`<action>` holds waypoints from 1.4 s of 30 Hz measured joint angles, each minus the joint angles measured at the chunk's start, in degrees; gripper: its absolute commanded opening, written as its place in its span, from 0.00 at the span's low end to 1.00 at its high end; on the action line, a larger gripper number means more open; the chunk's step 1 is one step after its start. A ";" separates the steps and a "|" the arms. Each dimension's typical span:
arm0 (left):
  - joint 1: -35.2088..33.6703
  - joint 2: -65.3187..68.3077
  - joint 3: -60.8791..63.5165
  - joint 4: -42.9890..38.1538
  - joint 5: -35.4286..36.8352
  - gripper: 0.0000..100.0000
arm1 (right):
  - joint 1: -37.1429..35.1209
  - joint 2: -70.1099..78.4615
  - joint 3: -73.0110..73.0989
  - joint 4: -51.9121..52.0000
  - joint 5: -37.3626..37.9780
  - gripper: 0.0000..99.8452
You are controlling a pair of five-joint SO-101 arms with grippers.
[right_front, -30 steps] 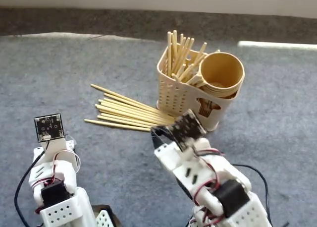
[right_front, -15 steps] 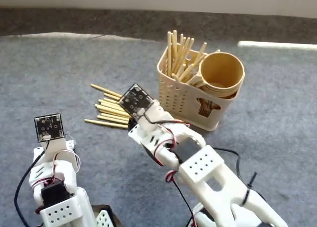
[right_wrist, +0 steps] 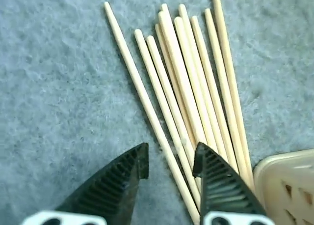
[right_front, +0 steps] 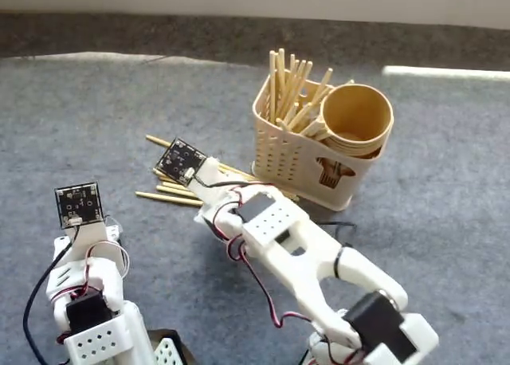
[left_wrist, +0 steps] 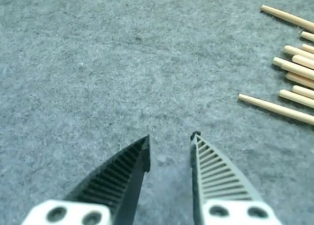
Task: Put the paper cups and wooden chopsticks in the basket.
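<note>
One basket (right_front: 295,162). One stack of paper cups (right_front: 356,114), number unclear. Roughly ten upright chopsticks (right_front: 287,82); about ten loose chopsticks (right_wrist: 184,87).

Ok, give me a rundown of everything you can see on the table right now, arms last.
cream perforated plastic basket: one, cream, standing right of centre in the high view.
tan paper cups: a nested stack, count unclear, tan, in the basket's right part.
upright wooden chopsticks: a bundle, pale wood, standing in the basket's left part.
loose wooden chopsticks: roughly ten, pale wood, lying side by side on the cover, left of the basket.
grey felt-like table cover: one, grey, under everything.
left claw: one, one finger black and one white, open, above bare cover beside the chopstick ends.
right claw: one, black, open, over the loose chopsticks near the basket.
</note>
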 measured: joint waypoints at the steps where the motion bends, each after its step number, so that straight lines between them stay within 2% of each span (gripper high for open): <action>1: 0.00 0.00 0.00 0.00 0.00 0.14 | -0.18 1.49 -0.62 0.00 0.00 0.16; 17: 0.00 0.00 0.00 0.00 0.00 0.14 | -0.79 12.13 -2.81 -0.53 0.09 0.16; 24: 0.00 0.00 0.00 0.00 0.00 0.14 | -0.53 12.66 -3.08 -1.05 0.09 0.03; 40: 0.00 0.00 0.00 0.00 0.00 0.14 | -0.62 5.71 -4.04 7.56 0.18 0.03; 42: 0.00 0.00 0.00 0.00 0.00 0.14 | -0.62 5.71 -4.04 7.56 0.18 0.07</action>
